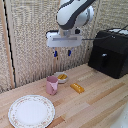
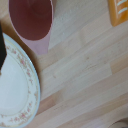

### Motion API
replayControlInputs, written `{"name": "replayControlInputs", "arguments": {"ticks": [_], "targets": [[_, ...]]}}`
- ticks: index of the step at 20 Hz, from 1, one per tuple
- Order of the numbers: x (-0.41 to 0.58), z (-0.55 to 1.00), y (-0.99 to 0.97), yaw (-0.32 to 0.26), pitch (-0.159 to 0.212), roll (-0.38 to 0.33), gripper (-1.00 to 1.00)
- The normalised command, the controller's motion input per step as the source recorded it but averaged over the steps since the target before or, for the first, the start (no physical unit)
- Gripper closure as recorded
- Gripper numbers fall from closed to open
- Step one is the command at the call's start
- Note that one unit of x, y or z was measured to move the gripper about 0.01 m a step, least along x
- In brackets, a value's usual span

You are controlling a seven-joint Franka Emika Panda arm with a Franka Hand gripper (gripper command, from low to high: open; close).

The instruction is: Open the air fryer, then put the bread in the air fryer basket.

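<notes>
On the pale wooden table (image 1: pixel 100 100) a pink mug (image 1: pixel 52 85) stood near the middle, and just behind it, toward the woven backdrop, sat a small white bowl (image 1: pixel 62 77) holding yellow food. A white plate with a patterned rim (image 1: pixel 31 110) lay at the front toward the exterior view's left, close to the mug but apart from it. The bread (image 1: pixel 77 88), a small golden-brown stick, lay flat on the wood just to the exterior view's right of the mug, its long axis running diagonally from the bowl's side down toward the front and the exterior view's right; nothing rested on it or touched it. The air fryer (image 1: pixel 111 52) stood at the back on the exterior view's right, its basket (image 1: pixel 104 61) pushed in flush with the body and the air fryer handle (image 1: pixel 103 61) jutting from the front panel as a short upright bar, facing the open table with nothing in front of it. The gripper (image 1: pixel 62 53) hung in the air above the bowl and mug, well apart from the handle, pointing down, its blue-tipped fingers (image 1: pixel 55 53) spread with a clear gap and nothing between them. The wrist view showed the mug's open mouth, the plate's rim and one end of the bread at the corner.
</notes>
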Motion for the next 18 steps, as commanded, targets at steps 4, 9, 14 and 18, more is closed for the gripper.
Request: {"name": "replayControlInputs", "arguments": {"ticks": [4, 9, 14, 18], "targets": [[0.000, 0.00, 0.00, -0.373, 0.000, -0.061, -1.00], [0.000, 0.00, 0.00, -0.300, -0.003, -0.158, -1.00], [-0.004, 0.00, 0.00, -0.159, -0.066, -0.281, -1.00], [-0.094, -0.01, 0.00, -0.028, -0.088, -0.375, -1.00]]}}
